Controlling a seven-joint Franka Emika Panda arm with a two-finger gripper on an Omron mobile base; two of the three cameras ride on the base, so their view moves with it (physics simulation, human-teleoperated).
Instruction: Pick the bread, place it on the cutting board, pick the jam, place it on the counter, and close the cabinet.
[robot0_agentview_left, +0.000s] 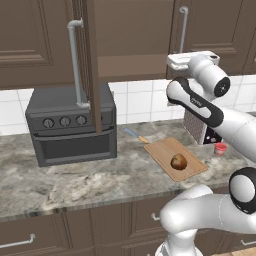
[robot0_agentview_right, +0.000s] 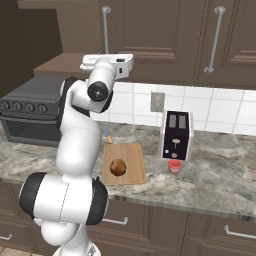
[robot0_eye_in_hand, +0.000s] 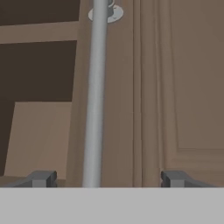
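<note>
Dark brown panelled wooden wall cabinet (robot0_agentview_left: 125, 35): one door (robot0_agentview_left: 91, 65) stands swung out edge-on over the oven, its long silver bar handle (robot0_agentview_left: 76, 62) facing left; dark interior and shelf visible in the hand view. Judged rigid and hinged, light to swing; best pushed on the flat panel near the free edge, or pulled by the bar.

Grey-brown marbled stone desk (robot0_agentview_left: 75, 180): carries everything below.

Dark grey countertop oven (robot0_agentview_left: 72, 125): beneath the open door.

White Panda arm's hand (robot0_eye_in_hand: 105, 179): raised at cabinet height, fingertips (robot0_eye_in_hand: 41, 178) spread wide, nothing between them; a vertical silver bar (robot0_eye_in_hand: 97, 96) of a cabinet door stands ahead, nearer the left finger.

Black-and-silver toaster (robot0_agentview_right: 176, 135): upright by the wall.

Light tan rectangular wooden cutting board (robot0_agentview_right: 135, 172): flat on the desk.

Small round glossy brown bread bun (robot0_agentview_right: 118, 167): resting on the board; that step looks done.

Tiny red jam jar (robot0_agentview_right: 174, 166): on the desk, just in front of the toaster; also looks done.

Remaining: closing the cabinet.
</note>
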